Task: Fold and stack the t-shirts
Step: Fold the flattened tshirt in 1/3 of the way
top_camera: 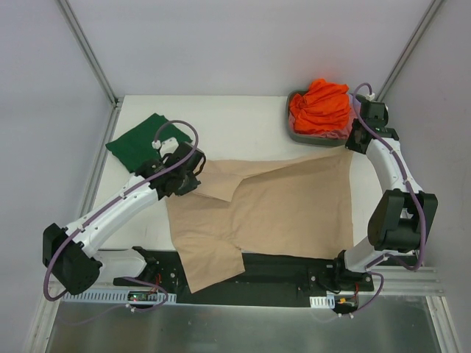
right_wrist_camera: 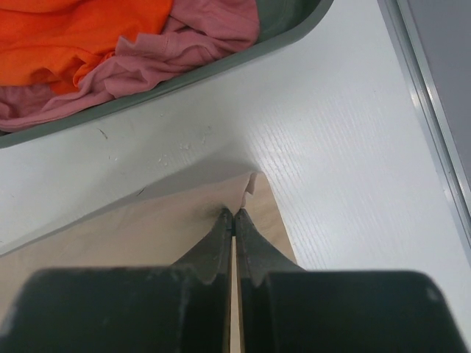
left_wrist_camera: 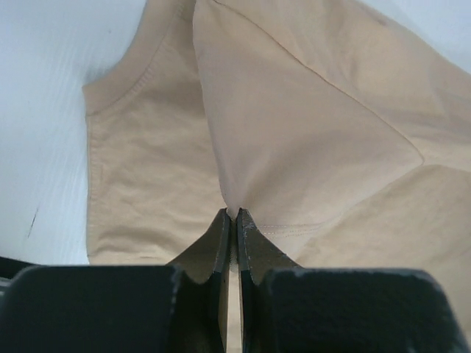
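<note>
Currently the beige t-shirt [top_camera: 280,213] covers the centre of the counter [top_camera: 243,125], one lobe drooping over the near edge at lower middle of the top view. Left fingers [left_wrist_camera: 218,246] are pressed together on a raised pinch of it at centre-left; in the left wrist view the cloth tents up from that pinch into a sharp ridge. Right fingers [right_wrist_camera: 218,246] are closed on the shirt's far corner at the upper right, with the corner tip curling just past them. Farther back, the green t-shirt [top_camera: 143,143] lies folded at upper left, apart from the beige one. The grey tub [top_camera: 294,131] at upper right holds the orange t-shirt [top_camera: 320,107] heaped over the pink t-shirt [right_wrist_camera: 206,29]. Handling, judged: thin soft cotton, light, no stiffness; it drapes, creases and sags wherever unsupported, and drags on the counter. Best held at hems, corners or seams, two spread points under light tension; a mid-panel pinch only bunches it.
</note>
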